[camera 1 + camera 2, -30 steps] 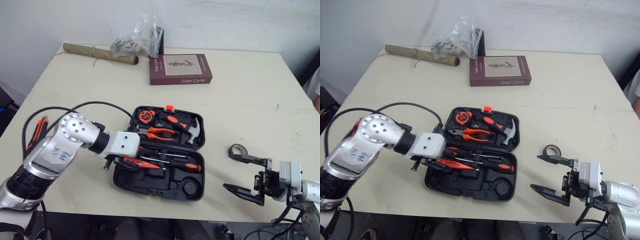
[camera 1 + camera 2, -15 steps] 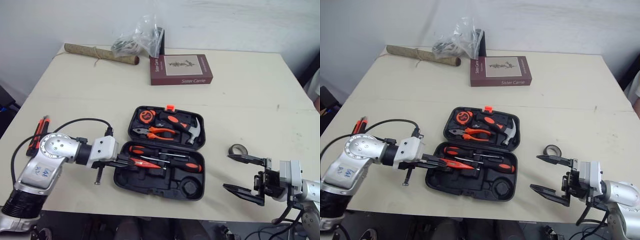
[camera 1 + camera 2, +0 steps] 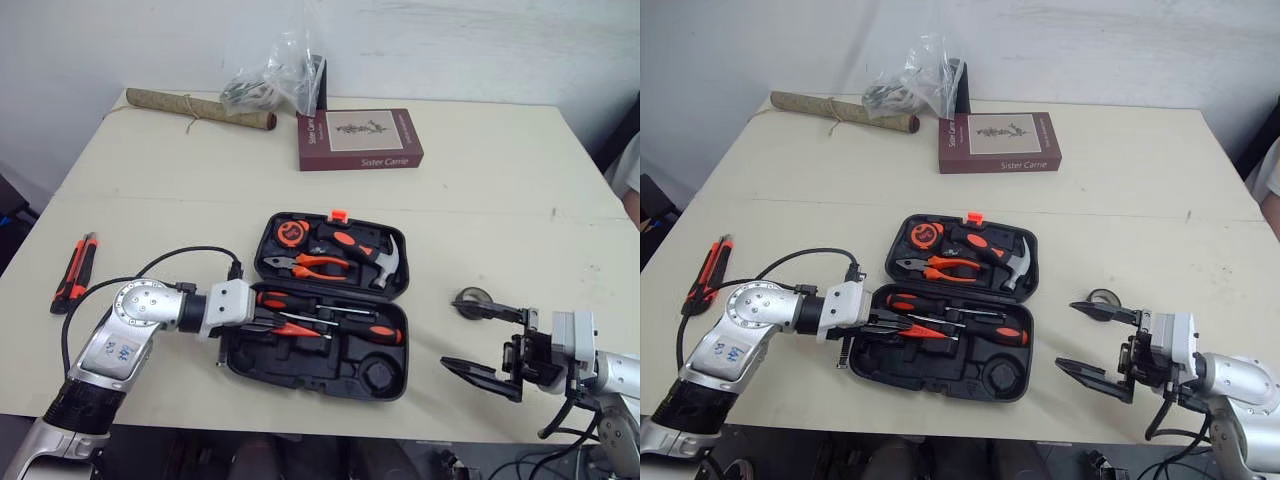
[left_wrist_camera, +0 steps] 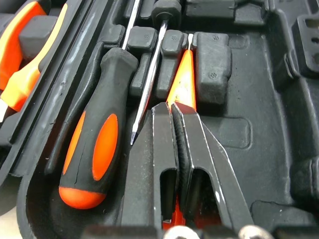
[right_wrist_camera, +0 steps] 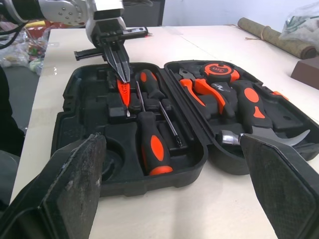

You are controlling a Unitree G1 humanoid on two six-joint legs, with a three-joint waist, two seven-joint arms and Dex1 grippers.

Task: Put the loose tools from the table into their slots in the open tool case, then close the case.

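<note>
Left end effector (image 4: 172, 106) is shut and empty over orange tool (image 4: 183, 82) in tool case (image 4: 249, 99), clearest from its wrist; right end effector (image 3: 1068, 335) spread wide.

One open tool case (image 3: 322, 366) sits on one tabletop (image 3: 480, 190). Six tools are in the case: two screwdrivers (image 3: 384, 335), one slim orange tool (image 4: 182, 84), one pair of pliers (image 3: 318, 265), one hammer (image 3: 386, 262) and one tape measure (image 3: 290, 233). Loose on the tabletop are one utility knife (image 3: 75, 272) and one roll of tape (image 3: 1102, 296). Farther back are one book (image 3: 360, 138), one rolled brown tube (image 3: 200, 107) and one clear plastic bag (image 3: 275, 80). There are two grippers: the left gripper (image 4: 171, 105) and the right gripper (image 3: 452, 333).
</note>
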